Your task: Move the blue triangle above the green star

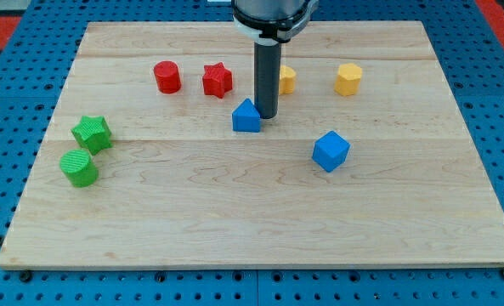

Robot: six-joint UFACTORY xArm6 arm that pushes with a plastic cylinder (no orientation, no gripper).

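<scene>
We are sitting with our tip point(267, 116) touching the right flank of the small blue triangular plastic block point(246, 116), near the middle of the pale wooden tabletop point(235, 229); our end effector is a plain dark rod, so it is neither clenching nor releasing anything, only pressing sideways.

The green star-shaped plastic block point(92, 133) is lying well apart, toward the view's left, with the green cylindrical plastic block point(80, 168) just below it.

Risks we are judging from here: the contact is sitting high on the triangle's right edge, so a push leftward may be spinning the block rather than sliding it; it could be slipping off our tip toward the view's bottom. A straight leftward line may also be running the triangle into the star itself, shoving it off its spot; we are needing a course that ends higher in the view. The red cylindrical plastic block point(167, 76) and the red star-shaped plastic block point(218, 80) are lying near that higher course; clipping them is a hazard.

Count: two blue (triangle, blue plastic cube point(331, 150)); two green; two red; two yellow, namely the yellow plastic block partly hidden behind the rod point(287, 80) and the yellow hexagonal plastic block point(348, 79); eight in all.
</scene>
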